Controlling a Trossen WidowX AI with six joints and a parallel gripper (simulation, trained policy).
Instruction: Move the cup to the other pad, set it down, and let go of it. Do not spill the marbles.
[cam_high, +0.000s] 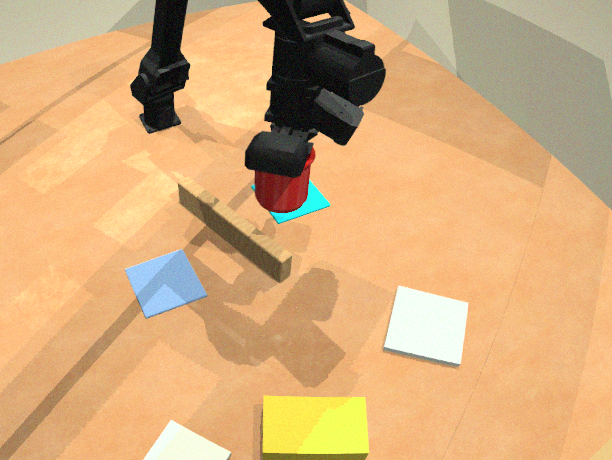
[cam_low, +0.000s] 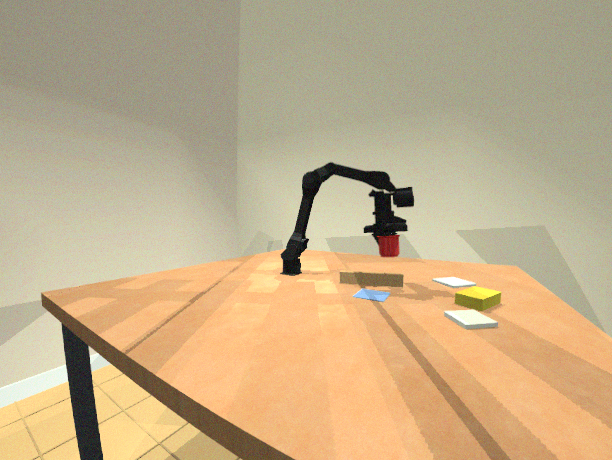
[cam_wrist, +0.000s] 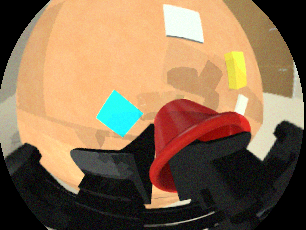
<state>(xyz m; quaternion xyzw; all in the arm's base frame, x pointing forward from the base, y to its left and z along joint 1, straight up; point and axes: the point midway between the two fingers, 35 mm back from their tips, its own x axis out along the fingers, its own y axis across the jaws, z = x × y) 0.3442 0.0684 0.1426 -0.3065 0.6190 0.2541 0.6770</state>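
The red cup (cam_high: 282, 192) (cam_low: 389, 246) (cam_wrist: 182, 122) is held in the air, roughly upright in the top and exterior views. My gripper (cam_high: 284, 161) (cam_low: 387, 235) (cam_wrist: 157, 126) is shut on the cup's wall at the rim. The cyan pad (cam_high: 316, 200) (cam_wrist: 119, 114) lies on the table, partly behind the cup in the top view and left of it in the wrist view. I cannot make it out in the exterior view. The blue pad (cam_high: 165, 285) (cam_low: 371, 295) lies across the wooden bar from the cyan pad, with nothing on it. No marbles show; the cup's inside is hidden.
The low wooden bar (cam_high: 235, 235) (cam_low: 371, 279) stands between the two pads. A white tile (cam_high: 427, 325) (cam_low: 454, 282) (cam_wrist: 183, 23), a yellow block (cam_high: 315, 425) (cam_low: 477, 297) (cam_wrist: 236, 70) and another white tile (cam_high: 187, 445) (cam_low: 470, 318) (cam_wrist: 241, 104) lie farther out from the arm's base.
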